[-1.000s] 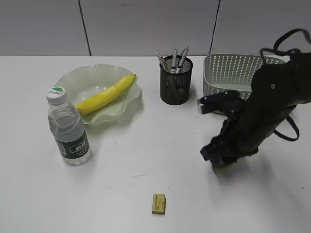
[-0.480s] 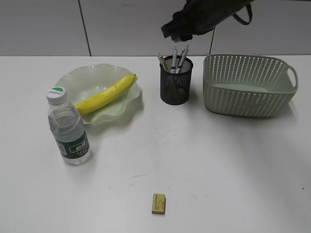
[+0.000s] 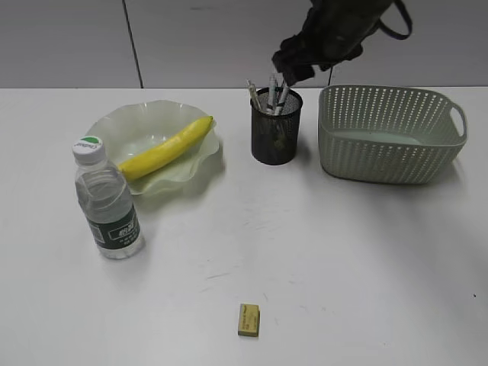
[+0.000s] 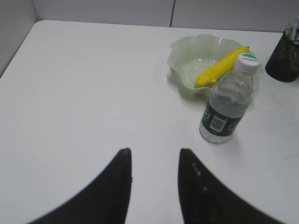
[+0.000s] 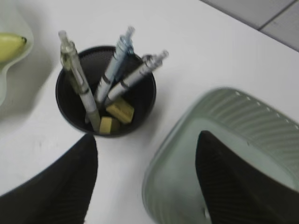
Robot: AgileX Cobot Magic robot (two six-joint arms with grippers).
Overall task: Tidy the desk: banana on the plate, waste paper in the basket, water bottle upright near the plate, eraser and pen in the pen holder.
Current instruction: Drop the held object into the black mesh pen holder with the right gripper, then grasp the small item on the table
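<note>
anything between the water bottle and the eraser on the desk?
No. In the exterior view the stretch of desk between the water bottle and the eraser is bare.

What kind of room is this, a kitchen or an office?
Probably an office or lab desk. A plain white desk stands against grey panel walls, with a mesh pen holder full of pens and an eraser lying out.
</note>
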